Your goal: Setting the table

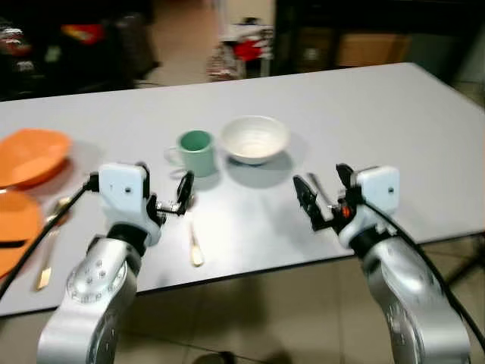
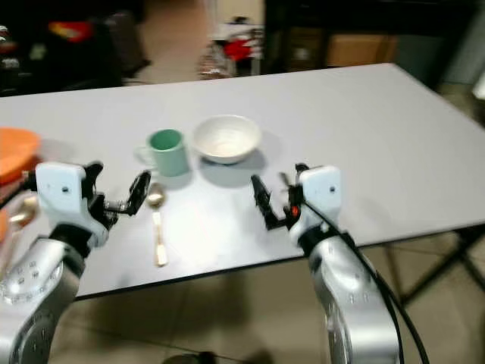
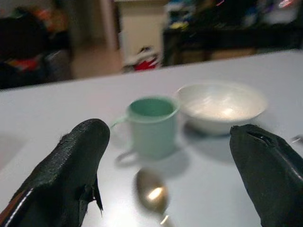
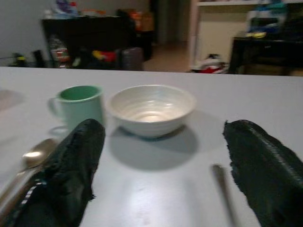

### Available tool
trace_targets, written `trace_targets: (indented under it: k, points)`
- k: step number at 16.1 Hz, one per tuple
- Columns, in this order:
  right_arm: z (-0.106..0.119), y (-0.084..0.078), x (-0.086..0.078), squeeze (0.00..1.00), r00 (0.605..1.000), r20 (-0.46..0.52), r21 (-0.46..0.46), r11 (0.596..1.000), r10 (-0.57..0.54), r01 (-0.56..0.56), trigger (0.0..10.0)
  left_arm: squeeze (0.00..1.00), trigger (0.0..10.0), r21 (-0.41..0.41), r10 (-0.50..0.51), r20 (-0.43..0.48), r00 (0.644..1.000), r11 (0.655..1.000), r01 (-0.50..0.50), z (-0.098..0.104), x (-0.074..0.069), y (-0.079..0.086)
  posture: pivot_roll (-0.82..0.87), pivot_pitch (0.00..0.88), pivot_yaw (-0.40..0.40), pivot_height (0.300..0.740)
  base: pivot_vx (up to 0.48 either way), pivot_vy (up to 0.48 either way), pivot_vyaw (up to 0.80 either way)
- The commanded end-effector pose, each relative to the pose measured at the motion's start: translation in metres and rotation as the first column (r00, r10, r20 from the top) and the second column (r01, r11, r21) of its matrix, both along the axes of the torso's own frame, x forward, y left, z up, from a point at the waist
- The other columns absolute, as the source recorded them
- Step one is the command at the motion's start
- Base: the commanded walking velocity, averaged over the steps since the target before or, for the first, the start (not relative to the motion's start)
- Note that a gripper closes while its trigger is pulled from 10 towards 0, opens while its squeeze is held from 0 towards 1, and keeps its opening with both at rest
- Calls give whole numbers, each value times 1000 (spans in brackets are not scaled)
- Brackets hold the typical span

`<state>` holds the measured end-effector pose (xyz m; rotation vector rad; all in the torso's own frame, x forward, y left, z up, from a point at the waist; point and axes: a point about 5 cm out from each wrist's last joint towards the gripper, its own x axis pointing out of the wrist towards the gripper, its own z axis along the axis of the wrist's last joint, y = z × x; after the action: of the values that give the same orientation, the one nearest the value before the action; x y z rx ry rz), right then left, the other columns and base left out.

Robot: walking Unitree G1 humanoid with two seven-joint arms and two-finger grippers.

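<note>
While both hands gape — spoon (image 2: 158,227) beside mug (image 2: 168,152).

Bare table (image 1: 379,114) lay open across the frame's right half. Mug (image 1: 197,152), bowl (image 1: 255,138) and spoon (image 1: 194,241) crowded the centre; an orange plate and bowl blocked the left edge.

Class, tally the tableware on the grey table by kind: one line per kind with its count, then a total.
Orange plate: 1
Orange bowl: 1
Green mug: 1
White bowl: 1
Gold spoons: 2
Dark utensil by the right gripper, kind unclear: 1
Total: 7
</note>
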<state>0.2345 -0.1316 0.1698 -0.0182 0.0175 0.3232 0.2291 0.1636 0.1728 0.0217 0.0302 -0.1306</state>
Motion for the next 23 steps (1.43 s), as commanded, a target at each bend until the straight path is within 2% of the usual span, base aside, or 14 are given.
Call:
trace_targets:
  k: [1, 4, 8, 14, 16, 23]
  points:
    - [4, 0, -2, 1000, 1000, 10, 9, 1000, -11, 10, 10000, 0, 10000, 7, 11, -7, 1000, 1000, -11, -2, -1, 0, -104, 0, 75, 740, 0, 0, 800]
    - [8, -1, 6, 1000, 999, 14, 35, 998, -47, 47, 10000, 0, 10000, 36, 29, 22, 999, 999, -30, 2, 2, 1, -106, 0, 53, 740, 0, 0, 800]
    - [7, -4, 14, 1000, 999, 6, 14, 999, -45, 45, 10000, 0, 10000, 33, 13, 17, 1000, 999, -14, 1, 0, -2, -103, 0, 43, 740, 0, 0, 800]
    - [1, -3, 13, 1000, 999, -25, 25, 999, -36, 36, 10000, 0, 10000, 17, -2, 25, 1000, 1000, 2, 3, 1, -3, -98, 0, 39, 740, 0, 0, 800]
    - [1, -2, 14, 1000, 999, -21, 24, 999, -27, 28, 10000, 0, 10000, 16, -2, 24, 1000, 1000, 1, 3, 3, -4, -98, 0, 37, 740, 0, 300, 703]
    - [-4, -5, 15, 1000, 996, -42, -10, 997, -73, 73, 10000, 0, 10000, 15, -1, 20, 1000, 1000, 0, 3, 6, -2, -103, 0, 43, 740, 0, 322, 0]
